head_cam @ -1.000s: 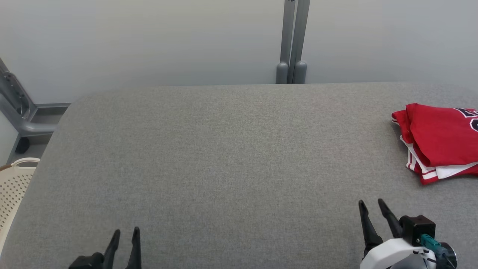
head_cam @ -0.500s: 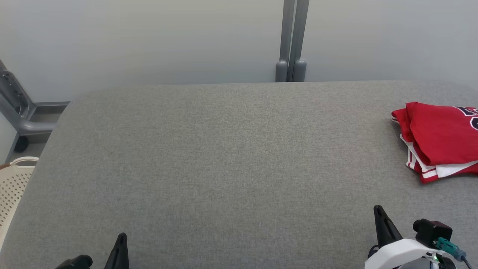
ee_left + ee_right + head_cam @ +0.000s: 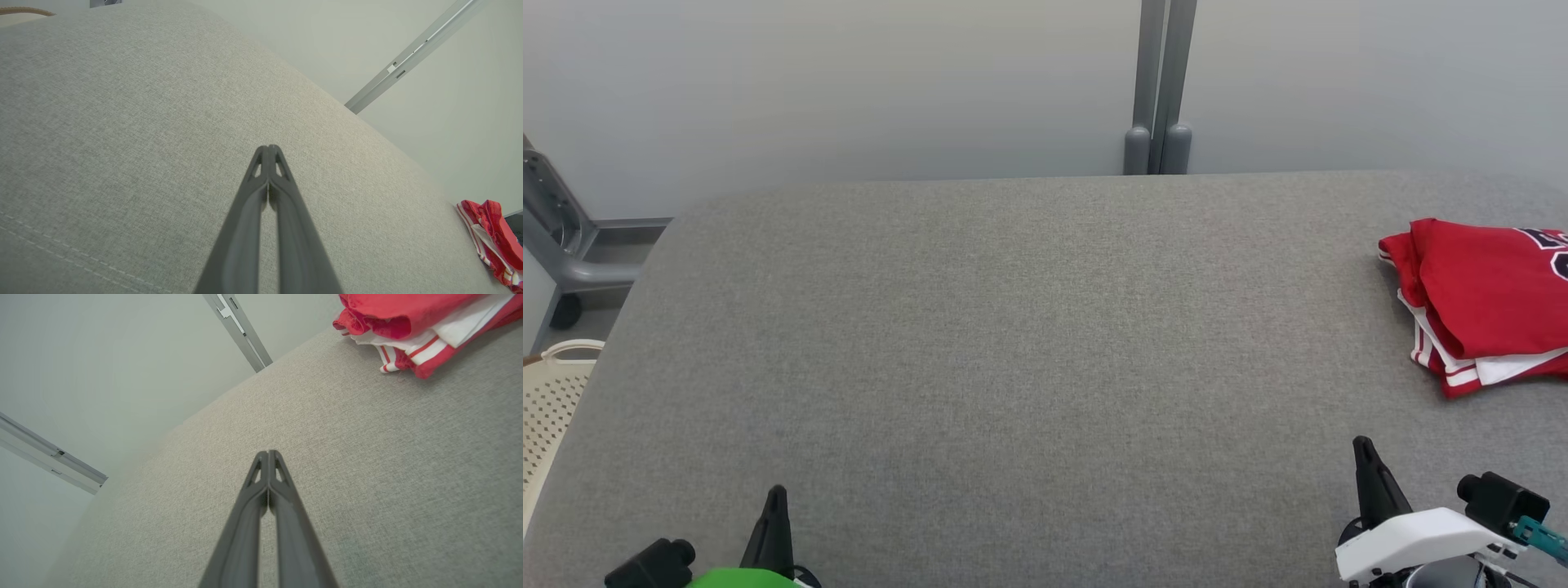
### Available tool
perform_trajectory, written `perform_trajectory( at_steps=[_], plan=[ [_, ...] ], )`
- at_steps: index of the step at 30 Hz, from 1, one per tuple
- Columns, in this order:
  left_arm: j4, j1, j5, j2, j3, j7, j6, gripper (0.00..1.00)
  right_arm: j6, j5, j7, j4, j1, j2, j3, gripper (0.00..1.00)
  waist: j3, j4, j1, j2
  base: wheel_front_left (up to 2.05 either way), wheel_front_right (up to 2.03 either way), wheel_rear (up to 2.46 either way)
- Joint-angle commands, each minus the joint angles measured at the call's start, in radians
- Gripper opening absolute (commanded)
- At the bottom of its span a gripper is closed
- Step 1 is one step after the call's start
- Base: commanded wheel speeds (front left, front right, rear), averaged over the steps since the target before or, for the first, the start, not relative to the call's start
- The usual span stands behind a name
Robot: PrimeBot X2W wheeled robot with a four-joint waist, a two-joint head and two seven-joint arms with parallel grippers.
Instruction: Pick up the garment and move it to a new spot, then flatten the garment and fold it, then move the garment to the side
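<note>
left gripper (image 3: 774,492): fingers pressed flat together, nothing pinched in there. It hangs low over bare cloth at about 7 o'clock on the table.
right gripper (image 3: 1362,443): same deal, closed up tight and empty, sitting at around 5 o'clock.
table (image 3: 1013,327): big grey padded top, and there's just plain fabric under and around both grippers.
garment (image 3: 1486,294): red with white stripes along the hems. It's folded into a compact bundle at roughly 3 o'clock, right out by the table's edge and partly cut off in the head view. It's well apart from the right gripper and nothing is touching it.
background: pale basket (image 3: 551,400) off the table at 8 o'clock, grey post (image 3: 1160,82) against the wall at 12 o'clock.
done so far (my read): it looks folded and already parked off to the side, so the pick-up, flattening, folding and shifting all seem finished.
left to do: honestly not much that I can see. The edges are a bit uneven, but both arms are clear of it, so I'd call this basically wrapped.
</note>
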State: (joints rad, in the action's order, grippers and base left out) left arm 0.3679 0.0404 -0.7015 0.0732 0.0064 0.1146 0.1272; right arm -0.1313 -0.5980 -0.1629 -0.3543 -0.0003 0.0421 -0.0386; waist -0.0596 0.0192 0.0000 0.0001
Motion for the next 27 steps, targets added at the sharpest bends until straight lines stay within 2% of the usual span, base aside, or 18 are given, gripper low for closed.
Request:
perform_trajectory(
  at_steps=[1, 27],
  plan=[
    [-0.019, -0.038, -0.042, 0.001, 0.01, -0.009, 0.001, 0.0, 0.0, -0.045, 0.008, 0.024, -0.019, 0.005, -0.005, 0.0, 0.001, 0.0, 0.0, -0.0001, 0.0, 0.0, 0.0],
    [-0.045, -0.093, -0.344, -0.007, 0.049, -0.109, 0.003, 0.0, 0.0, -0.387, 0.078, 0.086, -0.025, 0.007, -0.024, 0.0, 0.016, -0.005, 0.0, -0.0001, 0.0, 0.0, 0.0]
  ],
)
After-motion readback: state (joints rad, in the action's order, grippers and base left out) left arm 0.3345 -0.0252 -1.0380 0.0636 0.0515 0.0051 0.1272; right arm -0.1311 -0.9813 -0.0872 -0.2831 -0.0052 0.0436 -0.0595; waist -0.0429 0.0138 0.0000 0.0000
